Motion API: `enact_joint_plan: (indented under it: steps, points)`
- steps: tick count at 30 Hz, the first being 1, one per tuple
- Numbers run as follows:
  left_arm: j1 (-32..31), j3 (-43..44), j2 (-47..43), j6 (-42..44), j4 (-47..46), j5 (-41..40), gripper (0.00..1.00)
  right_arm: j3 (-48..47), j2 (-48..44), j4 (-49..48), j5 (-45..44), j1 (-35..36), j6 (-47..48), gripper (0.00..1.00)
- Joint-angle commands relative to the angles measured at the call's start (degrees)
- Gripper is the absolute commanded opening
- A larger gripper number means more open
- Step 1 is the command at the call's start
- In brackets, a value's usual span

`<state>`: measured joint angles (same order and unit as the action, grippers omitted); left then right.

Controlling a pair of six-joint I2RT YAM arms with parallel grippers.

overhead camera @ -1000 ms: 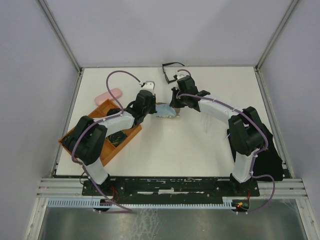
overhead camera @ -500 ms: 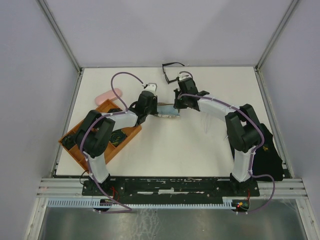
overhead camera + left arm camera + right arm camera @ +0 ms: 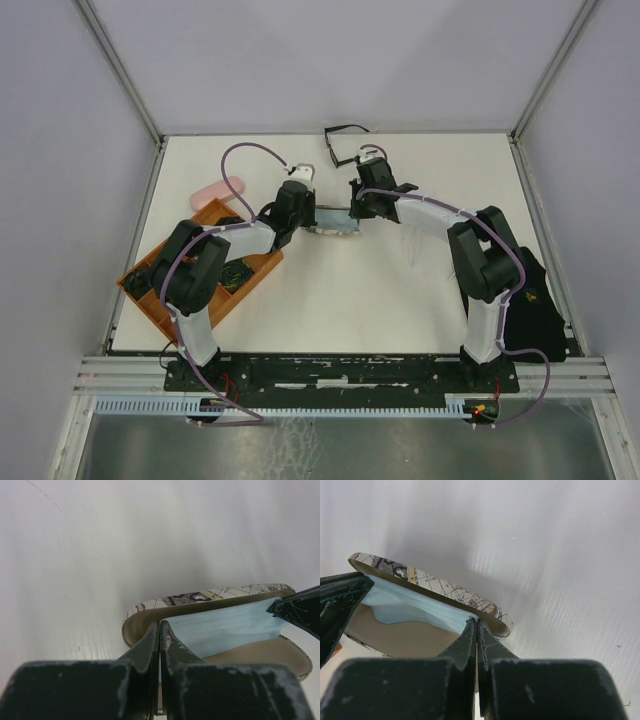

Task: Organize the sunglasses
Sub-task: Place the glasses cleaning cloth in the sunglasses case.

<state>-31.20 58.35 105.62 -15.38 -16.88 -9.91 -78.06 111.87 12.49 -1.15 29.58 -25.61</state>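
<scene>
My left fingers [image 3: 146,649] and right fingers [image 3: 464,641] stay pinched on the light-blue cloth [image 3: 225,627], now stretched flatter over the open map-printed oblong case [image 3: 210,596]; liner nearly seated, thin black-framed sunglasses [image 3: 338,153] likely next.

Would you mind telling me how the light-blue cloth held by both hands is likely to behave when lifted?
Probably floppy: the light-blue cloth hangs with a wavy edge between the left hand and right hand. It looks thin, so it is likely very light. It may drape over or catch on the patterned case beneath it.
</scene>
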Motion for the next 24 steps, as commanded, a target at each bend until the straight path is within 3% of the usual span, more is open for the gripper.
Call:
enact_joint_plan:
  steps: [1,24]
  points:
    - [0.75,1.89,0.08,3.72,-3.07,-1.69,0.03,-0.36,0.66,-2.05,-1.25,-0.71,0.64,0.02]
    - [1.05,2.24,1.47,3.42,-4.38,-2.32,0.03,-0.49,1.80,-6.89,0.17,-1.28,-0.69,0.09]
